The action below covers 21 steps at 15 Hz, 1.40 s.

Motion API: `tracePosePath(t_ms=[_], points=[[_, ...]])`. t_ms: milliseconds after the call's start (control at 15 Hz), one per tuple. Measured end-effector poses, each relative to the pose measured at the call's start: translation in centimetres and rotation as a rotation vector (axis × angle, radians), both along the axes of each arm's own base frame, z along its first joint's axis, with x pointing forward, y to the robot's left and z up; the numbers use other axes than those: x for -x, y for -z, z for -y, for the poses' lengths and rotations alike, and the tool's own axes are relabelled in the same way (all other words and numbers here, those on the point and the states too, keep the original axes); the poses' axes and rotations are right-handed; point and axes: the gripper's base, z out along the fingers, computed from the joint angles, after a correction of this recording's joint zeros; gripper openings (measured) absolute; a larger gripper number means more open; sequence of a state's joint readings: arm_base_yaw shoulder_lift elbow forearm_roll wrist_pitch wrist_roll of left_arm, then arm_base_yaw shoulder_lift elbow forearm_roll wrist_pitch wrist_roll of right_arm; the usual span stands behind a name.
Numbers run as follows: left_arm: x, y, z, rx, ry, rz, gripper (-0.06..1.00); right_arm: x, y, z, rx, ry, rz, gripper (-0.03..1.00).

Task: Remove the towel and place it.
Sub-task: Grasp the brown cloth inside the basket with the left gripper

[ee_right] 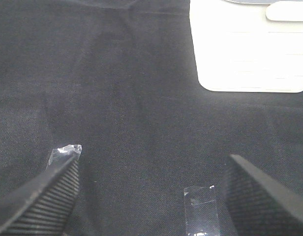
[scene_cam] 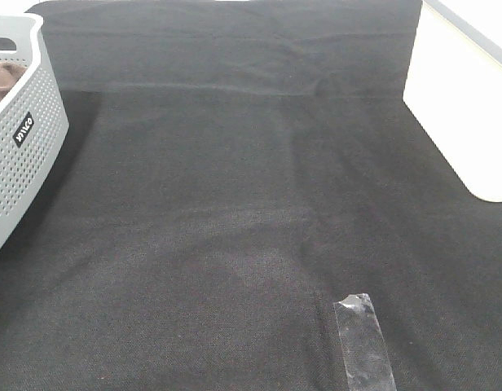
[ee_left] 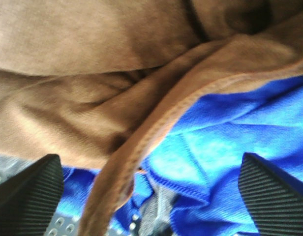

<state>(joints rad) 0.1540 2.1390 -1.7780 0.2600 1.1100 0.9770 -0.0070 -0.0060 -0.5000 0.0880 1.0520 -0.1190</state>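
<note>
Work is at the grey plastic basket with small holes (scene_cam: pixel 27 155), at ten o'clock on the black cloth surface (scene_cam: pixel 235 212). The big light-brown soft towel (ee_left: pixel 92 73) lies bunched inside it, over a bright blue cloth (ee_left: pixel 230 128). The left pincer (ee_left: pixel 149 167) hangs just above, jaws wide open, holding nothing. The right pincer (ee_right: pixel 154 160) is open too, over the surface. I think the left one should go down and pinch only the brown stitched edge, not the blue cloth, then lift slowly
</note>
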Motion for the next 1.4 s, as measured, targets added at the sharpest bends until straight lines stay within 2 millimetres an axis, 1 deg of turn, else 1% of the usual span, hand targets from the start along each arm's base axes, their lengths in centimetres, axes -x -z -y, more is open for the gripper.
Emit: tracePosePath(t_ms=[133, 200, 267, 400, 467, 533, 800, 933, 1067, 1133, 1200, 1400], points=[[0.1, 0.1, 0.2, 0.017, 0.006, -0.010, 0.85, 0.0, 0.0, 0.0, 0.000, 0.000, 0.000, 0.74], [0.1, 0.1, 0.2, 0.021, 0.005, -0.010, 0.79, 0.0, 0.0, 0.0, 0.000, 0.000, 0.000, 0.74], [0.1, 0.1, 0.2, 0.023, 0.000, -0.012, 0.63, 0.0, 0.0, 0.0, 0.000, 0.000, 0.000, 0.74], [0.3, 0.1, 0.1, 0.021, -0.031, -0.030, 0.21, 0.0, 0.0, 0.0, 0.000, 0.000, 0.000, 0.74], [0.4, 0.1, 0.0, 0.007, -0.031, -0.039, 0.06, 0.0, 0.0, 0.0, 0.000, 0.000, 0.000, 0.74], [0.4, 0.0, -0.1, -0.008, -0.030, -0.042, 0.01, 0.0, 0.0, 0.0, 0.000, 0.000, 0.000, 0.74], [0.4, 0.0, -0.2, -0.013, -0.029, -0.042, 0.00, 0.0, 0.0, 0.0, 0.000, 0.000, 0.000, 0.74], [0.3, 0.1, 0.1, 0.017, -0.042, -0.021, 0.00, 0.0, 0.0, 0.0, 0.000, 0.000, 0.000, 0.74], [0.3, -0.3, 0.1, 0.032, -0.124, 0.014, 0.00, 0.0, 0.0, 0.0, 0.000, 0.000, 0.000, 0.74], [0.5, -1.0, 0.2, 0.037, -0.165, 0.038, 0.00, 0.0, 0.0, 0.0, 0.000, 0.000, 0.000, 0.74], [0.8, -2.0, 0.2, 0.041, -0.193, 0.060, 0.00, 0.0, 0.0, 0.0, 0.000, 0.000, 0.000, 0.74], [2.5, -7.1, 0.7, 0.071, -0.219, 0.159, 0.00, 0.0, 0.0, 0.0, 0.000, 0.000, 0.000, 0.74]])
